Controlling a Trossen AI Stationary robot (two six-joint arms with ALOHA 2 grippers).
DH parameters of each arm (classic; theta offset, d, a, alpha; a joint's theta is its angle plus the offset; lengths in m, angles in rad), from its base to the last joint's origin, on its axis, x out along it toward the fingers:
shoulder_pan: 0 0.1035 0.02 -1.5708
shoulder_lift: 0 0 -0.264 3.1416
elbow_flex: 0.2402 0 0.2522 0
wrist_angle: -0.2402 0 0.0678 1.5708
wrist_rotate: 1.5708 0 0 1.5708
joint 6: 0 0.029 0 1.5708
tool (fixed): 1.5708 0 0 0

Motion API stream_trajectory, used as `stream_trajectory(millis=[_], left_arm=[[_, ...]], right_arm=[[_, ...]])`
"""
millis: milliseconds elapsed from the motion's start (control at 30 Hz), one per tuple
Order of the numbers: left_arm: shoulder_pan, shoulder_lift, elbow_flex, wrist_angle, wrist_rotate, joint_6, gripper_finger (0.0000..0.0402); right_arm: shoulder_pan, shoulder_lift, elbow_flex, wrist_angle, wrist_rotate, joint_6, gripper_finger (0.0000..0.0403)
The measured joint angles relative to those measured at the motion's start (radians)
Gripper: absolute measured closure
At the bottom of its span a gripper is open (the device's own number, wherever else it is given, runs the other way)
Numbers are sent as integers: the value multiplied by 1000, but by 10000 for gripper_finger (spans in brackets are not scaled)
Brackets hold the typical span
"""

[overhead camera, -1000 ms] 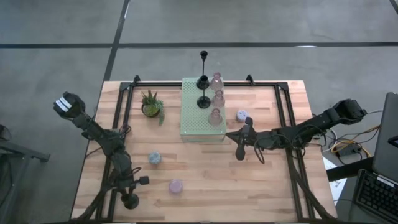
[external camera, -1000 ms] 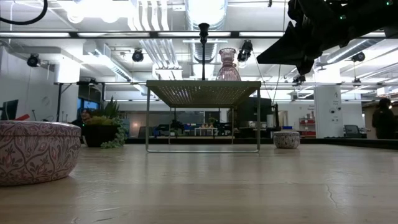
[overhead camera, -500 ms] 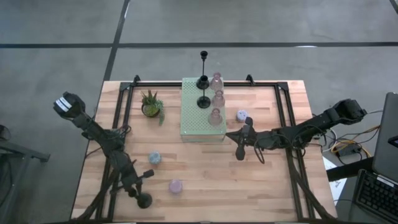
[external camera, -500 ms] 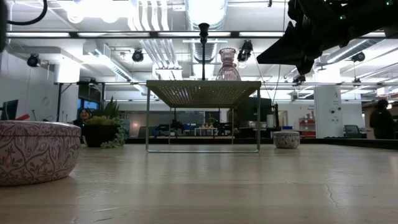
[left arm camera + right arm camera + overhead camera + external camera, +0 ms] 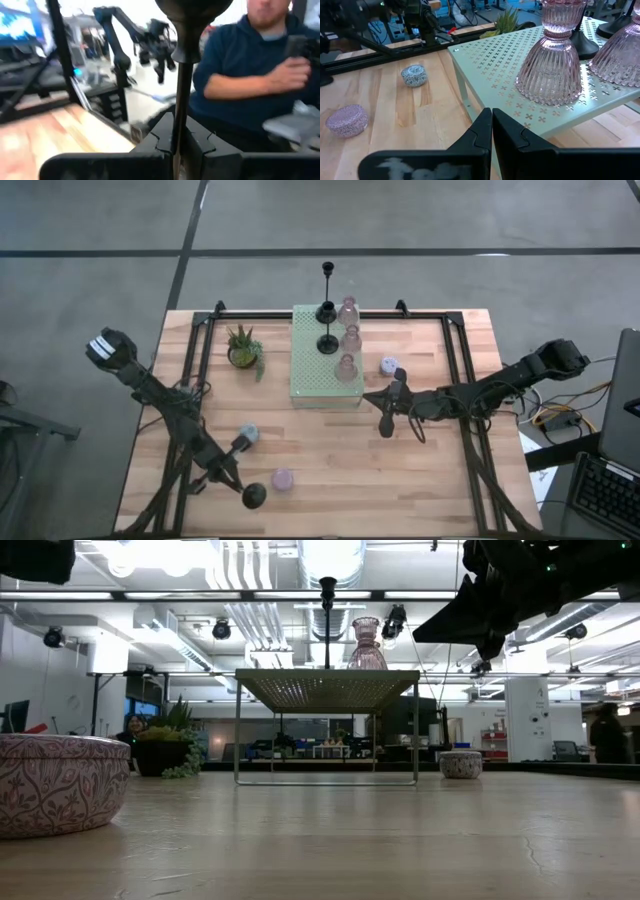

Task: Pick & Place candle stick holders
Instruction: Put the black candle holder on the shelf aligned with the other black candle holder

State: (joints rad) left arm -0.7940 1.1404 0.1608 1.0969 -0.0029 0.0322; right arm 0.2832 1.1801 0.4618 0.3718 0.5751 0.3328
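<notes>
My left gripper point(image 5: 232, 475) hovers over the table's near left part, shut on a black candle stick holder point(image 5: 253, 496). Its round base point(image 5: 192, 10) is the end farthest from the fingers. My right gripper point(image 5: 378, 398) is shut and empty just right of the pale green board point(image 5: 310, 370). On the board stand three pink glass holders point(image 5: 350, 338) and two black ones point(image 5: 327, 343). Stubby holders rest on the wood: a blue one point(image 5: 248, 435), a lavender one point(image 5: 283, 478) and one more point(image 5: 388, 365) right of the board. My left gripper pinches the black holder's thin stem point(image 5: 178, 117) between its two fingers, which lie across the stem. The holder stands roughly upright at the fingertips, lifted clear of the table.
A small potted plant point(image 5: 243, 348) stands left of the board. Black frame rails point(image 5: 195, 360) run along the table's left, right and far sides. A person in a dark blue top point(image 5: 250, 75) sits beyond the table in the left wrist view. Open wood lies at the near right.
My left gripper has risen a little, tipped up to about level, and swung toward the table's right. The black holder went with it, its base sweeping from the near left corner toward the lavender holder. The fingers stayed shut on it.
</notes>
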Motion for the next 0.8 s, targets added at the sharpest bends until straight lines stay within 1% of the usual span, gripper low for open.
stream_trajectory(millis=[67,100,167,267,367,400,467,600,700,800], left_arm=[[-1,0,0,34,-59,-24,384],[-1,0,1,48,-108,-52,384],[0,0,6,63,-225,-67,385],[1,-1,15,92,-399,-38,384],[6,-4,39,107,-595,-13,383],[10,-5,49,106,-644,0,383],[28,-5,68,102,-688,27,383],[94,-6,117,57,-713,38,382],[153,-10,167,-20,-738,26,382],[227,-20,240,-149,-735,20,382]], right_arm=[[0,0,0,0,0,0,394],[0,0,0,0,0,0,394],[0,0,0,0,0,0,394],[0,0,0,0,0,0,394],[0,0,0,0,0,0,394],[0,0,0,0,0,0,394],[0,0,0,0,0,0,394],[0,0,0,0,0,0,394],[0,0,0,0,0,0,394],[0,0,0,0,0,0,394]])
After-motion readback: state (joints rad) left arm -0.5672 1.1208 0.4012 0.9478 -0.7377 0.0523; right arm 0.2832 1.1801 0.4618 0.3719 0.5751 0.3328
